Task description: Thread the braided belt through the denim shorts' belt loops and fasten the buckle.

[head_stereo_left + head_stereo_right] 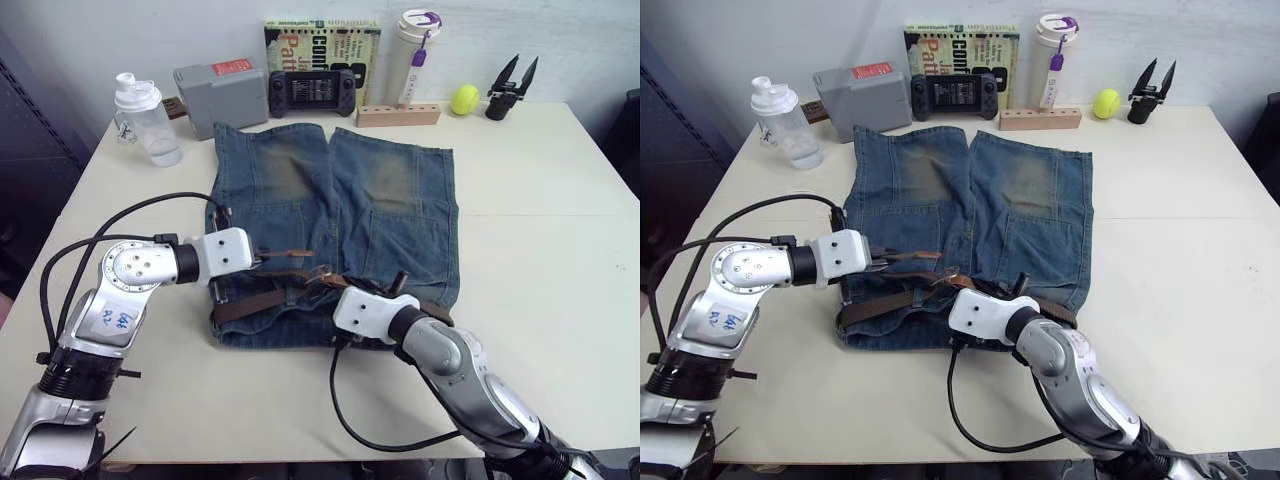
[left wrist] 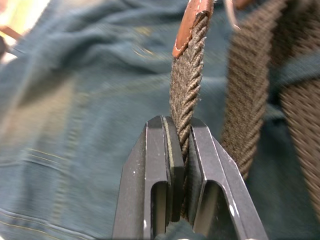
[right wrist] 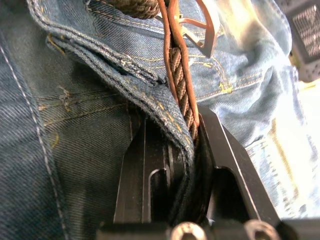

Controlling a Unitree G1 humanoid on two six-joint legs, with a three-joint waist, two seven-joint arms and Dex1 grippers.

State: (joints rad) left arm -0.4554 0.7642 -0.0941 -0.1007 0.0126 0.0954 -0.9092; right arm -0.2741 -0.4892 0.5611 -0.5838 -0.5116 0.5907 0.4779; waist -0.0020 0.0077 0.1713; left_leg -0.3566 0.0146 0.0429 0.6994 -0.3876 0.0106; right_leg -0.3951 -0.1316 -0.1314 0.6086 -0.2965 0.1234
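The denim shorts (image 1: 335,200) lie flat on the table, waistband toward me and legs pointing away. The braided belt (image 1: 255,302) runs along the waistband. My left gripper (image 2: 181,122) is shut on the belt a little behind its tan leather tip (image 2: 192,20), holding that end above the denim. My right gripper (image 3: 177,125) is shut on the belt (image 3: 181,80) together with a folded edge of the waistband. The buckle (image 3: 202,30) lies just beyond its fingertips. A stitched denim strip, likely a belt loop (image 3: 135,67), sits beside the belt.
Along the table's far edge stand a clear bottle (image 1: 148,120), a grey box (image 1: 220,92), a game console (image 1: 312,92), a book (image 1: 322,45), a tumbler (image 1: 415,55), a wooden block (image 1: 398,115), a tennis ball (image 1: 464,99) and a black clip (image 1: 510,88).
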